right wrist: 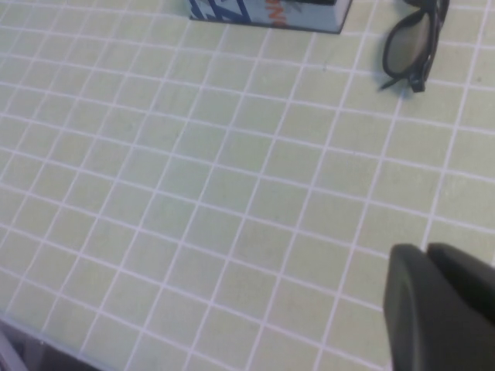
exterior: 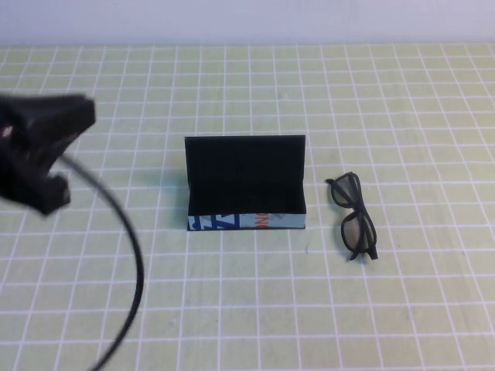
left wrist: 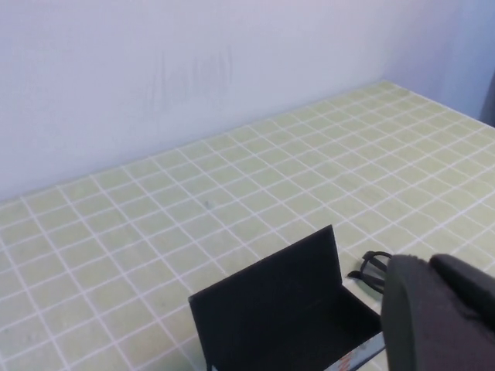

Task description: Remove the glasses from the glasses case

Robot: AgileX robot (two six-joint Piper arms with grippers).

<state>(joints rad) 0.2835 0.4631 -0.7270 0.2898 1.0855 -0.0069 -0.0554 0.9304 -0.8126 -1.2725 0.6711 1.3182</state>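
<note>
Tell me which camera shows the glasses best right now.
The high view: the glasses lie whole on the table right of the open glasses case. The right wrist view cuts off part of them; the left wrist view shows only a sliver behind the left gripper. The right gripper is away from them.

Open black rectangular glasses case (left wrist: 278,313), lid upright, on green gridded mat (left wrist: 232,185); black-framed glasses (left wrist: 371,272) just beside; left gripper (left wrist: 437,313) nearest lens

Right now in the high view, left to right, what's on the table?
Left claw raised at the left edge → glasses case, lid open and upright → glasses lying on the mat just right of the case. Right claw isn't in that view.
</note>
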